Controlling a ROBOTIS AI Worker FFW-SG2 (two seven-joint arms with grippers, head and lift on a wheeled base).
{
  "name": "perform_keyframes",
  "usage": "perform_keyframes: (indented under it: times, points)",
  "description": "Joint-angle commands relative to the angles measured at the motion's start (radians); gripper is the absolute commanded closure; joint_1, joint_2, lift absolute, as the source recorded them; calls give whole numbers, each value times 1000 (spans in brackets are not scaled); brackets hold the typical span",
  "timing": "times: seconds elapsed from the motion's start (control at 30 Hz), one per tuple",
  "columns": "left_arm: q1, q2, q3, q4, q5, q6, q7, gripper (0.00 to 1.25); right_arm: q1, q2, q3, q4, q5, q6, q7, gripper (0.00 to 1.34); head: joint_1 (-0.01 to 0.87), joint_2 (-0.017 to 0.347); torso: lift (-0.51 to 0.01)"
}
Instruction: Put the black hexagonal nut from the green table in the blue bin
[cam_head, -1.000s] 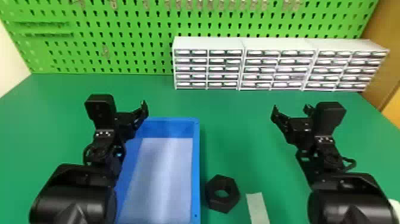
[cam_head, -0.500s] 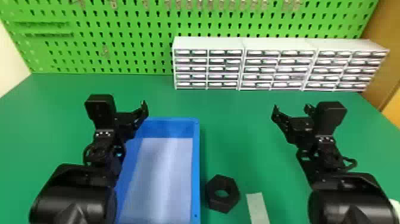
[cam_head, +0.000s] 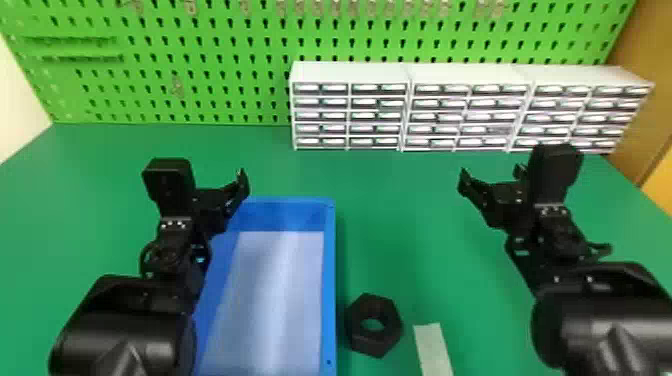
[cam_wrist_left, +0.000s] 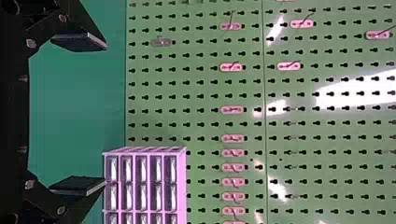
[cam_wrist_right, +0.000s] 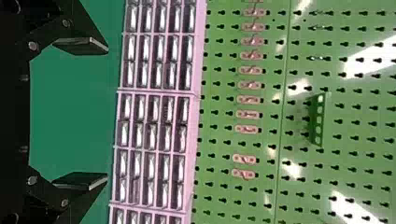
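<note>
"Position of the black hexagonal nut (cam_head: 373, 346)?"

"We locate it on the green desk (cam_head: 410, 225), toward the near edge, just right of the blue bin (cam_head: 328, 280) and left of a pale strip (cam_head: 433, 347)."

"State of each tool?"

"We read the left tool (cam_head: 218, 194) as wide open and empty, near the bin's far end. We find the right tool (cam_head: 491, 175) likewise wide open, with nothing between its fingers, above the desk's right side."

"Surroundings?"

"We note white drawer units (cam_head: 465, 117) along the desk's far edge, reaching toward the far right corner."
</note>
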Motion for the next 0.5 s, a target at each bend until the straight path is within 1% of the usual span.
perform_keyframes:
  times: [0.0, 0.13, 0.27, 0.33, 0.4, 0.47]
  points:
    - [0, 0, -1, -1, 0, 0, 1, 248, -29, -19, 33, -89, 7, 195, 0, 318, 686, 51, -96]
    - [0, 0, -1, -1, -2, 0, 0, 248, -61, -36, 73, -171, 18, 379, 2, 317, 686, 51, -96]
    - [0, 0, 1, 0, -2, 0, 0, 248, -101, -59, 107, -226, 21, 529, 22, 317, 686, 51, -96]
    - [-2, 0, 1, 0, -2, 0, 0, 248, -124, -69, 124, -246, 27, 601, 41, 317, 686, 51, -96]
    - [-2, 0, 1, 0, -2, 0, 0, 248, -141, -74, 136, -263, 38, 659, 60, 317, 686, 51, -96]
    - [-2, 0, 1, 0, -2, 0, 0, 248, -162, -77, 151, -275, 65, 725, 98, 315, 686, 51, -96]
